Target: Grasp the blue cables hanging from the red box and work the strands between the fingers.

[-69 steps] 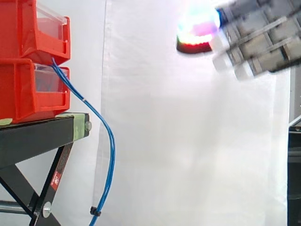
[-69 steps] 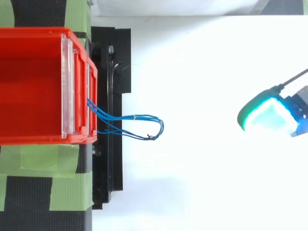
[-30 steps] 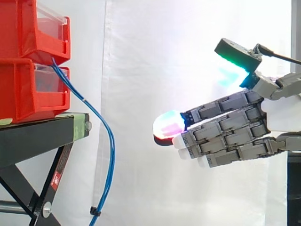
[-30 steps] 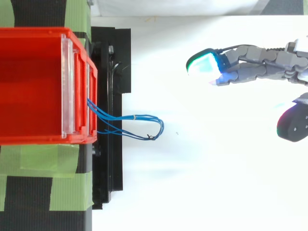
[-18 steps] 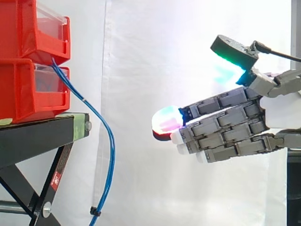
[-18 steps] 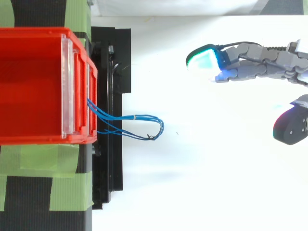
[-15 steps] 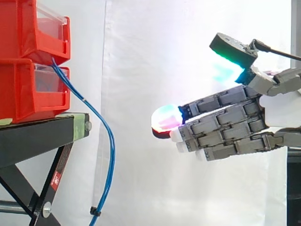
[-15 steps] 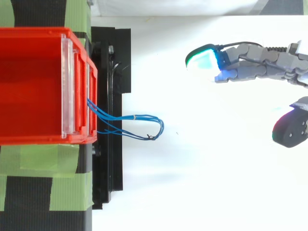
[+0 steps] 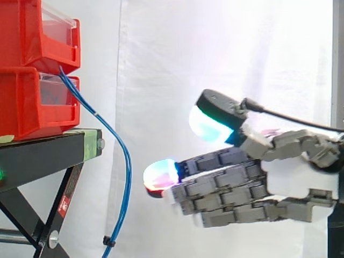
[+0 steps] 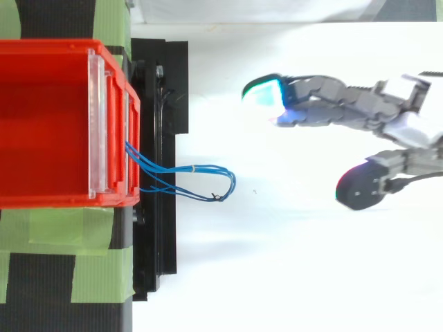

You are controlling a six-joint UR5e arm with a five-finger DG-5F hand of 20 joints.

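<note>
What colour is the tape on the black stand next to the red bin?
The tape is light green. It shows best in the top view.

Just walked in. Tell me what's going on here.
A robot hand, fingers straight and thumb spread, is held out toward blue cables that hang from stacked red bins on a black stand. It holds nothing, and a gap separates its fingertips from the cables. In the top view it sits off to one side of the cable loop.
</note>
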